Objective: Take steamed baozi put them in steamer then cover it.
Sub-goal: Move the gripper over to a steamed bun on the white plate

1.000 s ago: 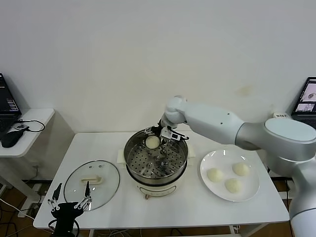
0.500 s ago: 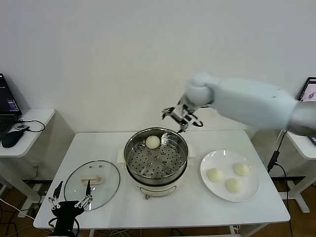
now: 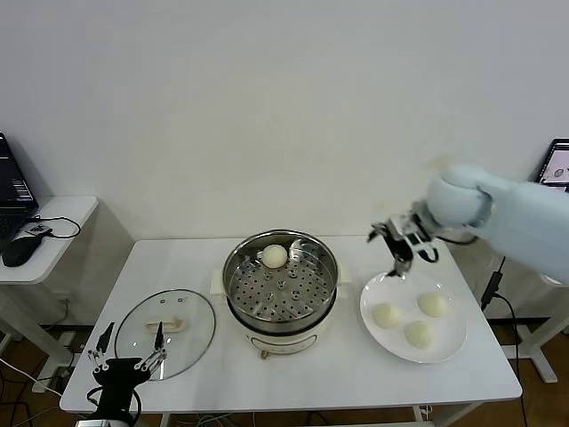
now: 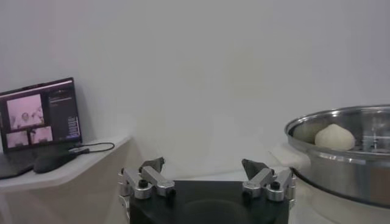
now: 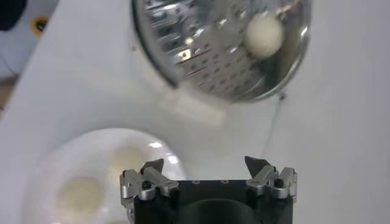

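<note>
From the head view, the right gripper (image 3: 402,248) hangs empty with fingers spread above the far edge of the white plate (image 3: 449,345), where three steamed baozi (image 3: 387,315) lie just below it. A fourth bun (image 3: 275,256) sits at the far side of the steamer (image 3: 280,283), well to the gripper's left. The cover (image 3: 166,331) lies on the table (image 3: 356,378) left of the steamer, and the left gripper (image 3: 124,360) waits at the near edge, fingers apart.

Left wrist view — the left gripper (image 4: 206,176) is spread and empty, with the steamer (image 4: 347,161) and its bun (image 4: 334,137) beyond.

Right wrist view — open fingers (image 5: 144,180) over the plate (image 5: 42,173), buns (image 5: 79,193) beneath.
</note>
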Controlling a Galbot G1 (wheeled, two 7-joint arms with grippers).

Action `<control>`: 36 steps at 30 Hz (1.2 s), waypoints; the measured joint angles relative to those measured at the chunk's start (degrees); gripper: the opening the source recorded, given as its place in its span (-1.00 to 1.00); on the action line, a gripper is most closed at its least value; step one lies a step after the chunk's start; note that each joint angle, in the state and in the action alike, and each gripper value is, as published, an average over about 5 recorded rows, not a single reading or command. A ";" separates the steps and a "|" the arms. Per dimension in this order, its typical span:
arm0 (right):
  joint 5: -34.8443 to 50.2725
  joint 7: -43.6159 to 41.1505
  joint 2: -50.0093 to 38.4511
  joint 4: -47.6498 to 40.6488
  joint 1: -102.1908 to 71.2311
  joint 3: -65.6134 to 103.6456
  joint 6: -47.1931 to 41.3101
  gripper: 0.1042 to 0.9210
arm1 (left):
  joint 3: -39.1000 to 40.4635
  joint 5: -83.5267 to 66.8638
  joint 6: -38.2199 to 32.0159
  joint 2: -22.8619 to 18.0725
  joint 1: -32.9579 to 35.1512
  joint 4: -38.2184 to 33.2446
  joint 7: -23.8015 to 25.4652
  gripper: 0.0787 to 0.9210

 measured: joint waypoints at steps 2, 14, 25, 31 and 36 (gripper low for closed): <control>-1.35 -0.28 -0.97 -0.08 -2.88 1.85 -0.11 0.76 | -0.03 0.00 0.00 0.00 0.01 0.26 0.02 0.77; -9.11 -0.71 -0.89 -5.63 -18.05 10.71 0.88 0.76 | -0.63 0.02 0.21 -0.28 -0.02 1.05 0.12 0.77; -13.17 0.50 4.65 -12.25 -25.24 15.12 2.17 0.76 | -0.59 0.18 0.30 -0.47 -0.29 1.57 0.24 0.77; -14.50 1.13 8.11 -15.59 -27.18 16.19 2.45 0.76 | -0.77 0.16 0.30 -0.47 -0.51 2.04 0.29 0.77; -15.34 1.55 10.60 -17.95 -28.19 16.85 2.47 0.76 | -0.69 0.15 0.30 -0.56 -0.92 2.43 0.30 0.77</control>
